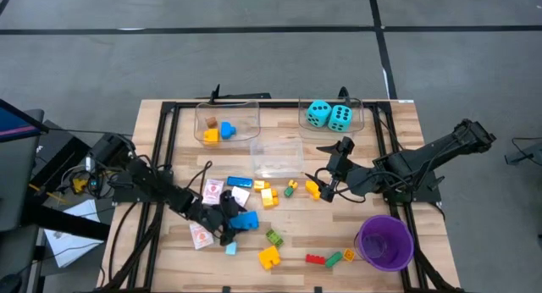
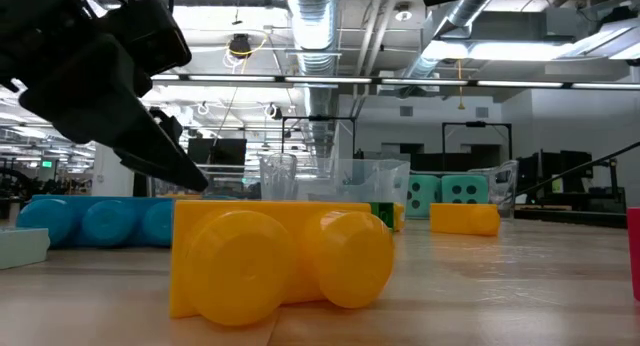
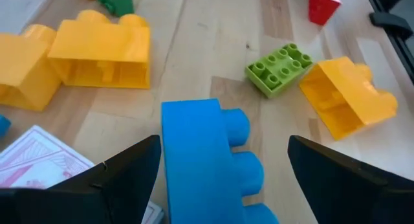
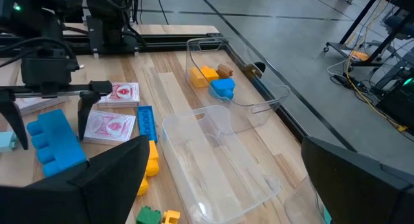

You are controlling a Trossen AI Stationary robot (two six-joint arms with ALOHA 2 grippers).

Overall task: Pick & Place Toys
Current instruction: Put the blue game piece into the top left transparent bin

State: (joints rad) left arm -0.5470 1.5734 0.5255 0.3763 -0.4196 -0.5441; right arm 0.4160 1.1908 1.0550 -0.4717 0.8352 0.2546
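A blue brick (image 3: 207,162) lies on the table left of centre (image 1: 246,219), studs to one side. My left gripper (image 3: 223,143) is low over it and open (image 1: 237,221), slanting down with one finger on each side. My right gripper (image 1: 329,185) hangs open above the table right of centre (image 4: 223,153), over a yellow brick (image 1: 313,190), holding nothing. Yellow bricks (image 3: 100,49), a green one (image 3: 278,68) and red-and-white card packs (image 1: 213,190) lie around. Two turquoise dice (image 1: 330,115) sit in the far right bin. My left gripper straddles the blue brick without pinching it. One finger (image 3: 129,175) stands close beside the brick's flat side (image 3: 169,153); whether it touches I cannot tell. The other finger (image 3: 336,175) is well clear of the studs. The brick rests flat on the table.
Three clear bins stand at the far side: the left one (image 1: 227,121) holds small pieces, the middle one (image 1: 277,156) shows nothing inside. A purple cup (image 1: 385,240) stands near right. A large yellow brick (image 2: 280,256) and small red and green bricks (image 1: 326,258) lie near the front edge.
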